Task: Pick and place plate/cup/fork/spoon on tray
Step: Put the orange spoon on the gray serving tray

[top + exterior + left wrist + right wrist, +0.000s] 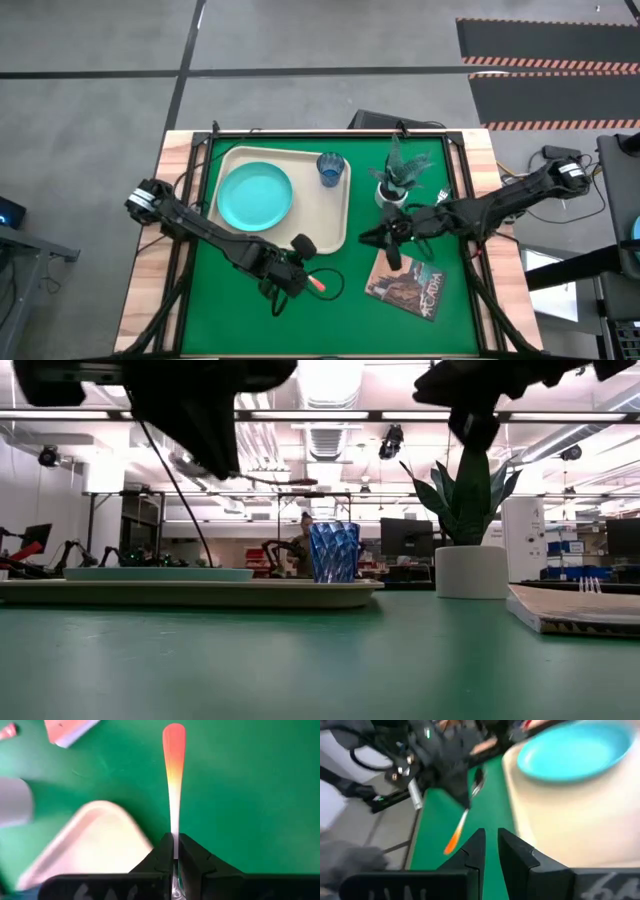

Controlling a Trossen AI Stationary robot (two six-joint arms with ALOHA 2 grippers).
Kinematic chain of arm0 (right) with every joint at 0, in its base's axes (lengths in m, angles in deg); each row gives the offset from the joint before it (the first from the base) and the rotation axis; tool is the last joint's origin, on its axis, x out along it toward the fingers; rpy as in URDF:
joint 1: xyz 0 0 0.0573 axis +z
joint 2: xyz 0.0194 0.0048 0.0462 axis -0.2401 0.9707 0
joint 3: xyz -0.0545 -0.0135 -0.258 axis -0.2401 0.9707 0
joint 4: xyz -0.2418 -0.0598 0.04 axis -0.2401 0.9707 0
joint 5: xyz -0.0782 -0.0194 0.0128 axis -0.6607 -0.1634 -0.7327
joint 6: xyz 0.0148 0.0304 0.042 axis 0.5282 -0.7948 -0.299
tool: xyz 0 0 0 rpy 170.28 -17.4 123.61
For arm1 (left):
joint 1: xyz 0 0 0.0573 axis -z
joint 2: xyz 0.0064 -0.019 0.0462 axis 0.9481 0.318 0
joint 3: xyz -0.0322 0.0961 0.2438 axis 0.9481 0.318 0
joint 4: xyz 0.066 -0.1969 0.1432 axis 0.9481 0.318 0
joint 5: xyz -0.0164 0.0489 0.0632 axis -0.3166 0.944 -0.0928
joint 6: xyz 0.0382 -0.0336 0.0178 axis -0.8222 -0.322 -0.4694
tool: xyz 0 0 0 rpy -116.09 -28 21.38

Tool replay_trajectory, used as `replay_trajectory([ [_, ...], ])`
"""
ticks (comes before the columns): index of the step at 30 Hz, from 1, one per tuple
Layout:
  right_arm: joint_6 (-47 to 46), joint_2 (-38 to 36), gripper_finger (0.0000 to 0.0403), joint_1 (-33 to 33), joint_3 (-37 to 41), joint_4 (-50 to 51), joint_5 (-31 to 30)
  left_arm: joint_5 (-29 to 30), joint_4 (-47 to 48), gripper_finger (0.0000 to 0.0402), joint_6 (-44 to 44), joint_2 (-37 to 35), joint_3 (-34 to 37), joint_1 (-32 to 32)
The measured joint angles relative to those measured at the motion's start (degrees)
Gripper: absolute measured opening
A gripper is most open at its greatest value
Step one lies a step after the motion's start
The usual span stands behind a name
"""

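The cream tray [330,225] holds the teal plate [255,196] and, at its far right corner, the blue cup [331,169]. My left gripper [290,272] hangs just off the tray's near right corner, shut on a utensil with a red-orange handle [174,742]. The utensil's rounded silver head [479,779] looks like the spoon's bowl. My right gripper [490,845] hovers right of the tray, between the plant pot and the book. Its fingers stand a little apart with nothing between them. The fork lies just right of the plant pot. My left gripper pinches the spoon's thin silver neck [175,836] between its two fingers, which come slanting down from above. The handle sticks out past the fingertips toward the table's right; the bowl lies on the gripper's side of the hold. The spoon is lifted clear of the table.
A white pot with a green plant [396,188] stands right of the tray's far end. A picture-covered book [405,287] lies near the table's front right. Green mat [330,325] lies bare in front of the tray.
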Motion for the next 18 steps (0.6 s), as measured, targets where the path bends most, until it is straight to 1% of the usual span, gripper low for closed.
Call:
replay_trajectory([
  [3, -5.0, 3.7, 0.0043, 0.0, -0.3, -2.2, 2.7, 3.3, 0.5, 0.0000, -6.8, 0.0, -0.5, 0.0],
  [4, -6.2, 5.2, 0.0043, 0.0, -0.9, -2.2, 2.7, 4.7, 0.6, 0.0000, -9.4, 0.0, -0.5, 0.0],
  [6, -7.4, 8.5, 0.0043, 0.0, -2.4, -2.2, 3.2, 8.3, 0.5, 0.0000, -14.4, 0.0, -0.5, 0.0],
  [8, -7.7, 12.1, 0.0043, 0.0, -4.6, -2.1, 5.1, 11.3, 0.3, 0.0000, -18.4, 0.0, -0.5, 0.0],
  [10, -7.6, 15.8, 0.0043, 0.0, -7.3, -2.2, 6.8, 13.7, 0.1, 0.0000, -21.3, 0.0, -0.5, 0.0],
  [13, -6.8, 20.8, 0.0045, 0.0, -11.3, -1.8, 7.1, 16.5, 0.0, 0.0000, -24.6, 0.0, -0.5, 0.0],
  [15, -5.0, 23.5, 0.0053, 0.0, -14.4, 1.2, 7.0, 17.3, 0.0, 0.0000, -26.3, 0.0, -0.5, 0.1],
  [18, -2.3, 27.0, 0.0075, 0.0, -19.6, 6.8, 5.8, 17.7, 0.0, 0.0000, -27.0, 0.0, -0.5, 0.1],
])
